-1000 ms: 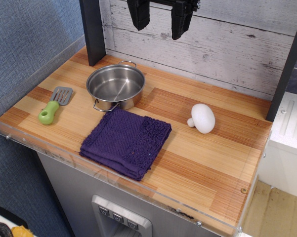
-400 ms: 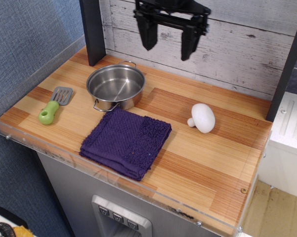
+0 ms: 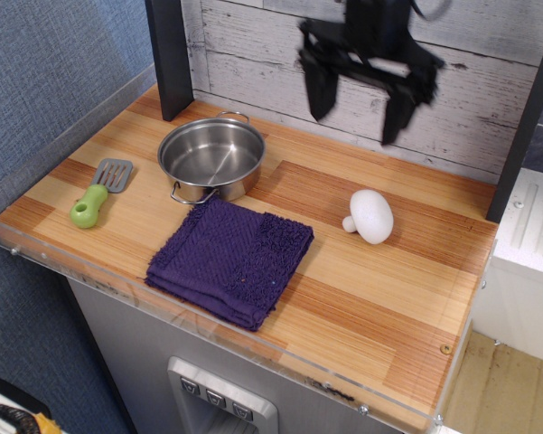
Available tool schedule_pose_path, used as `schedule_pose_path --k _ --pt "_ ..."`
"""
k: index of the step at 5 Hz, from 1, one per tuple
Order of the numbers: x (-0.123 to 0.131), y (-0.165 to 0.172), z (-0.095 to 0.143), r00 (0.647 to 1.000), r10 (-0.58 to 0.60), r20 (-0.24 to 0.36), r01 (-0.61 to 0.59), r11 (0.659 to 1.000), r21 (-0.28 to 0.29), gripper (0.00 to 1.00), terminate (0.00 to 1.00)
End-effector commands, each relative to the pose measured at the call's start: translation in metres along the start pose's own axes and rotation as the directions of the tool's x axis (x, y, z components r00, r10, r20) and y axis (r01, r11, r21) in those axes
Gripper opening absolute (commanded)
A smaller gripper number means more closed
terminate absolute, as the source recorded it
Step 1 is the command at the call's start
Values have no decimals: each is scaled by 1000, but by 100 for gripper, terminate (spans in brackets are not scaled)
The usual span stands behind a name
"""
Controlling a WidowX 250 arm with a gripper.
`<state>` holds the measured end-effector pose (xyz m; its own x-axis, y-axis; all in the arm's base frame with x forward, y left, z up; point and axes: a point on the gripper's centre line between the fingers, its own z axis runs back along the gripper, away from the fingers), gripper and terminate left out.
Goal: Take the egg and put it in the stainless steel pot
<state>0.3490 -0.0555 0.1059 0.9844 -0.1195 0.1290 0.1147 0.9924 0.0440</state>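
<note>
Jaws spread wide on gripper (image 3: 357,99), nothing held, hung high over back of counter (image 3: 416,298). Egg (image 3: 371,216) found below jaws, slightly forward, stub to left. Stainless steel pot (image 3: 211,160) well left of jaws, empty, mouth up, ready for drop. Wide gap judged as preparation for egg's round body.

Claw up high, spread wide

The black claw (image 3: 357,104) hangs in the air, fingers (image 3: 318,86) pointing down, nothing between them.
</note>
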Motion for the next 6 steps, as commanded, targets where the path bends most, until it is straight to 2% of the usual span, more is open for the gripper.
schedule_pose_path --k 1,2,3,6 --pt "7 -29 -45 999 -26 -20 26 1000 5 100 0" --pt "12 -29 -63 998 -21 -53 21 1000 6 100 0" --pt "15 -18 -69 997 6 -72 -5 1000 17 100 0" --pt "8 -13 -69 997 16 -80 -15 1000 11 100 0"
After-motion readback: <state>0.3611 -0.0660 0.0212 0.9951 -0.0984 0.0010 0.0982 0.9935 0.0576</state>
